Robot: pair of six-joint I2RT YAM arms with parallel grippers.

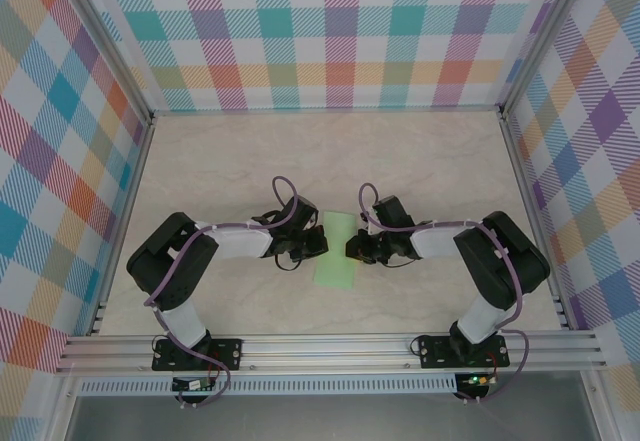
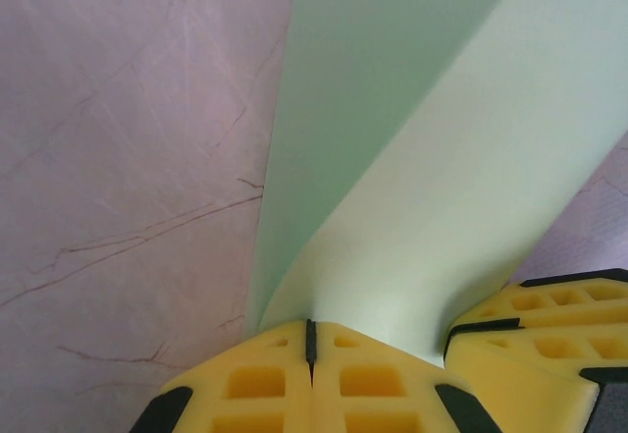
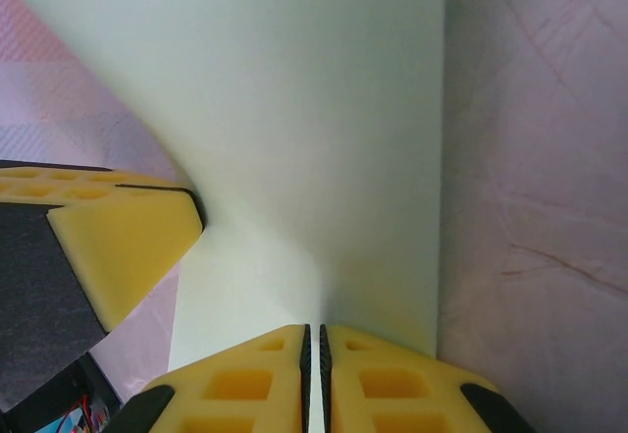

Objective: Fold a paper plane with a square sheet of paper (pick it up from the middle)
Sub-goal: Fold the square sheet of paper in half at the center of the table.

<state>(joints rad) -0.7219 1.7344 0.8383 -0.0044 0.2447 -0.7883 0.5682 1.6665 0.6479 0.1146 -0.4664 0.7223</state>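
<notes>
Two grippers faced each other across the square sheet of paper (image 1: 338, 251), a narrow strip lying lengthwise away from the arm bases on the bench (image 1: 300, 151); left gripper (image 1: 310, 245) and right gripper (image 1: 356, 249), equally near, had their jaws at its opposite long edges, the left pressed together, the right slightly open.

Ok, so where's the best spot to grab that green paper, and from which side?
Probably by its long side edges, about mid-length, each gripper coming in from its own side. The green paper is a thin, narrow strip between the arms, so only an edge fits between fingers. The left gripper is pinched shut and the right gripper slightly open on opposite edges that way.
</notes>
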